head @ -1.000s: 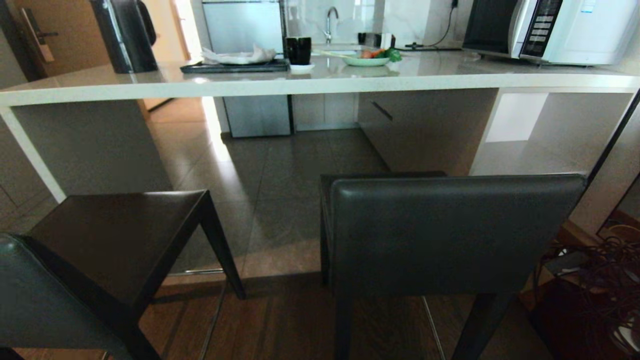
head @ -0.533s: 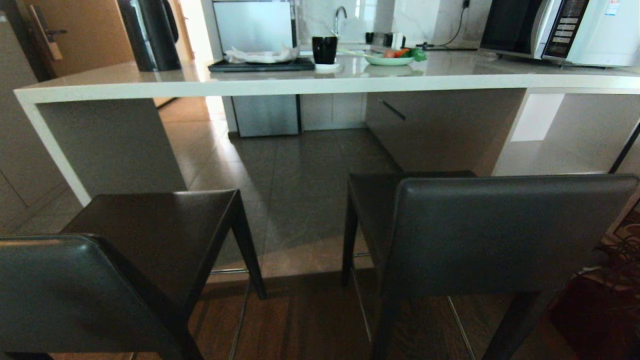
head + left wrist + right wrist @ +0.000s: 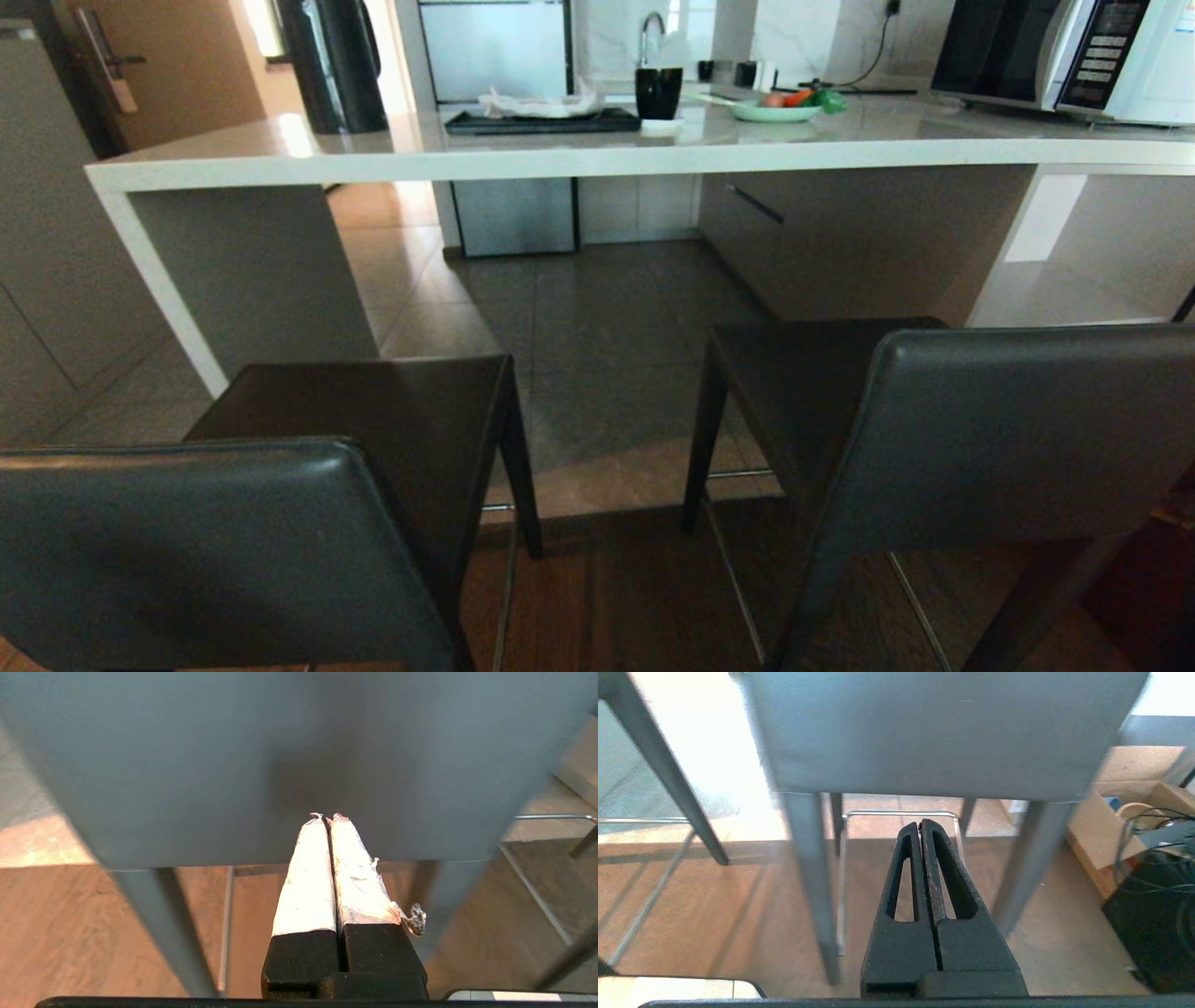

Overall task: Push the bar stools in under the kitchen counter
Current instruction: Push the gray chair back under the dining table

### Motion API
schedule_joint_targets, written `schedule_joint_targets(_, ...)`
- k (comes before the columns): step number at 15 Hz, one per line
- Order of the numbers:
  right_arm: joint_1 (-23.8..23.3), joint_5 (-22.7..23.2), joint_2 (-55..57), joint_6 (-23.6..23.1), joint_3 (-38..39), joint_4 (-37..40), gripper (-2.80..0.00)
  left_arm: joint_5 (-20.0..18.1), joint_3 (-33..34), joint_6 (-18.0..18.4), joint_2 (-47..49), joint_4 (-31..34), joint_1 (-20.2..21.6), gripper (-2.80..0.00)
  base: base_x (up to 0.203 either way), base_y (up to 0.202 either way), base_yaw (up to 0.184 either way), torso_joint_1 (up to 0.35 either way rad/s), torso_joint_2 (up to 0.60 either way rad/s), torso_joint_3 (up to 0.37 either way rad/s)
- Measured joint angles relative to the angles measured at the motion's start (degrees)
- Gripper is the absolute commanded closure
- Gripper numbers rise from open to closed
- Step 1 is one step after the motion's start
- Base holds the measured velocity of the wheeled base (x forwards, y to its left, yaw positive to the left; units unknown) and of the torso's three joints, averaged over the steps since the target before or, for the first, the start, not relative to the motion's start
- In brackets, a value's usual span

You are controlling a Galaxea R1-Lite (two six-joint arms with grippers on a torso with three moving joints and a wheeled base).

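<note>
Standing side by side in front of the kitchen counter (image 3: 579, 159), the two bar stools are seen from behind, both still pulled out from under the slab. The left bar stool (image 3: 280, 523) is nearest the camera, its backrest cut off by the lower edge of the head view; the right bar stool (image 3: 934, 439) is turned slightly, its seat reaching towards the open space below the counter.

The left gripper (image 3: 327, 817) is held with its taped fingers pressed together, pointed at the back of the left stool's backrest; whether the tips touch the leather cannot be told. The right gripper (image 3: 920, 823) is likewise closed on nothing, and is aimed lower, at the gap between the right stool's legs near its footrest bar (image 3: 901, 813).

Several risks can be judged from here. A push applied high on a backrest could tip a tall stool forward rather than slide it. An off-centre push could swing the angled right stool so that a leg is caught against the counter's shelf section. The step between the wooden floor and the tiles could also snag the legs.

On the counter, a black kettle (image 3: 331, 61), a tray (image 3: 541, 119), a mug (image 3: 658, 91), a plate of vegetables (image 3: 775, 110) and a microwave (image 3: 1064, 56) are set. Neither arm is shown in the head view, and some of the stools' feet are hidden.
</note>
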Motion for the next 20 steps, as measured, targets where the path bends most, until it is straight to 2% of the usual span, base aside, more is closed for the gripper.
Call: schedule_joint_targets(20,0.0,0.0,0.0,0.1,0.0,0.0,0.0,0.0,0.0,0.0,0.0,0.0,0.0,0.0,0.0,0.197,-0.001,0.003,0.0,0.002)
